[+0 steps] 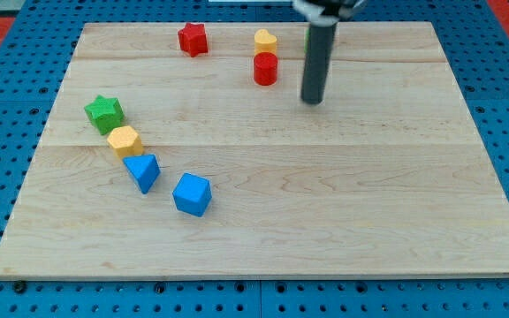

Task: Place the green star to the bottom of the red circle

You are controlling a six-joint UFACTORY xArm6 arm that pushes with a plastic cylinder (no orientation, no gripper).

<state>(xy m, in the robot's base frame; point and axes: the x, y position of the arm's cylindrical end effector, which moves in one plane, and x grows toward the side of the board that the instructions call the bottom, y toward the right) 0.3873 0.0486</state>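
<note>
The green star lies near the board's left side. The red circle stands near the view's top, right of centre, far from the star. My tip is down on the board just right of and slightly below the red circle, touching no block. The dark rod rises from it to the view's top edge.
A yellow block sits just above the red circle. A red star is at the top. A yellow hexagon, a blue triangle and a blue cube trail down-right from the green star. A green sliver shows behind the rod.
</note>
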